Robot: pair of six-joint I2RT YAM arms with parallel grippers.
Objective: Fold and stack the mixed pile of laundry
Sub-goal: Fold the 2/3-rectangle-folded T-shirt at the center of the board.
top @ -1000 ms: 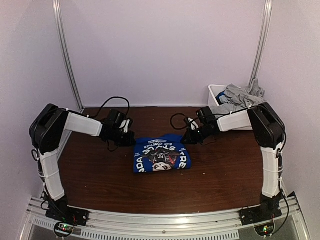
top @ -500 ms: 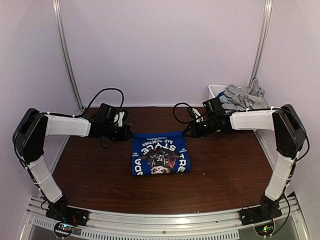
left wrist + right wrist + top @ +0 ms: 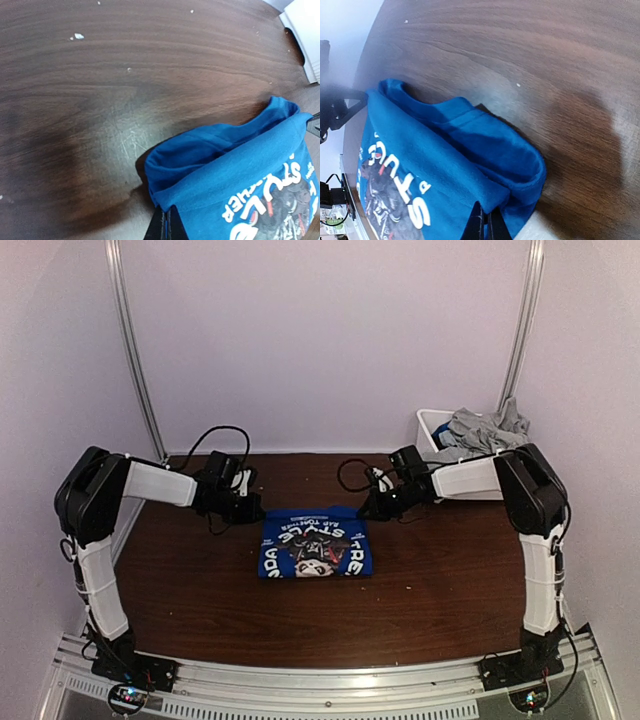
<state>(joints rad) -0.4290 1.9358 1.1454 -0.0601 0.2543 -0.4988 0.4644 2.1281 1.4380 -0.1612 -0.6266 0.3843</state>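
From the top external view, the left end effector [image 3: 260, 512] and the right end effector [image 3: 365, 511] sit low over the bench [image 3: 200, 590]. Each is clenched on a far corner of the blue garment [image 3: 315, 550]. The garment lies flat between them and stretches from their tips toward the arm bases. It forms a compact rectangle with its white print facing up. Behind the right end effector and off to its outer side, grey garments [image 3: 482, 430] are heaped over the rim of the white bin [image 3: 430, 423] and are not yet sorted.

In the left wrist view, the fingertips [image 3: 176, 226] are pressed together on the hem of the blue cloth. Just ahead of them the edge opens into a loose, doubled fold, with bare wood beyond it. The corner of the bin shows well ahead of them, to one side.

In the right wrist view, the fingertips [image 3: 497, 227] likewise pinch the cloth's edge. Layered folds billow just ahead of them, and the printed face runs off to one side.

Judging by this, the task looks to be at an early stage. One blue piece is partly folded, and its far edge is lifted for a further fold or for smoothing. No finished stack can be seen. The grey pieces by the bin are left to fold and stack, along with anything hidden beneath them.
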